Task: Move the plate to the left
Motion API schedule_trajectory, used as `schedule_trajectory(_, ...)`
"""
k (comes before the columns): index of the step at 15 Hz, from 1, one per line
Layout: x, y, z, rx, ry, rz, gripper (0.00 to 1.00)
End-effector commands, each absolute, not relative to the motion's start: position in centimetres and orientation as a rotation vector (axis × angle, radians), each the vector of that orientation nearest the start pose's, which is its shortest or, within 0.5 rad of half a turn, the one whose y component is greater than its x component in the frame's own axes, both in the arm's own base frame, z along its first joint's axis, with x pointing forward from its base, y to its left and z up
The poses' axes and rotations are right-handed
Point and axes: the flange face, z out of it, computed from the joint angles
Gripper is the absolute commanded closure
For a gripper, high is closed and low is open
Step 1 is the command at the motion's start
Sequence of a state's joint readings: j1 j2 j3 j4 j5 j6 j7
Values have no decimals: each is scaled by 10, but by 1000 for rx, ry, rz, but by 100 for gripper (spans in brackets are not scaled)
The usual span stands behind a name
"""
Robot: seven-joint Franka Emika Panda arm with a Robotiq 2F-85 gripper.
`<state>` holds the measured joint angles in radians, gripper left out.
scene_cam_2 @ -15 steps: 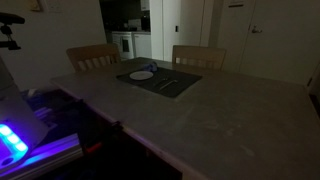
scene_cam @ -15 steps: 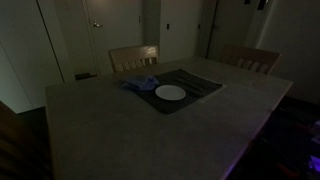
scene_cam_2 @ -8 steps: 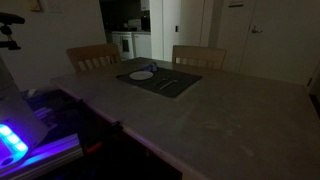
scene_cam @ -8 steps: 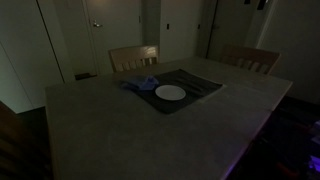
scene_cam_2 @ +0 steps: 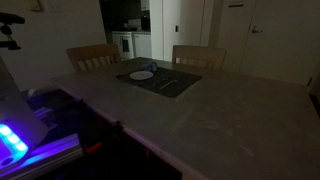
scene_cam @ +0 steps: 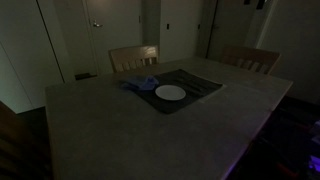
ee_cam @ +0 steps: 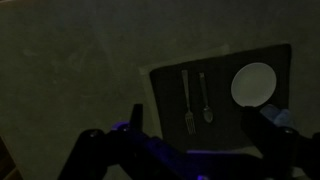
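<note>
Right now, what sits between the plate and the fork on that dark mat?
A spoon lies between the plate and the fork, all on the mat; the wrist view shows it.

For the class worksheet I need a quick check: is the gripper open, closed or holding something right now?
Gripper: open, fingers wide apart, holding nothing; the plate lies on the placemat, clear of the gripper.
</note>
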<state>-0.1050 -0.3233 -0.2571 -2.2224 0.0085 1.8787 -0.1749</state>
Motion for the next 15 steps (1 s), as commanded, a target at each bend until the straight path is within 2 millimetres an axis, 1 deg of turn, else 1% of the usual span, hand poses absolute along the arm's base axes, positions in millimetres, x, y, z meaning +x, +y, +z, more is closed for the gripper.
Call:
schedule_trajectory(1,426,-165,498,-3064,245,46,0)
schedule_trajectory(5,432,-156,498,-3085,221,56,0)
schedule_trajectory(9,442,-139,498,-3130,176,69,0)
schedule_trajectory(11,449,-128,493,-3148,142,82,0)
schedule_trajectory(15,465,-111,477,-3165,68,122,0)
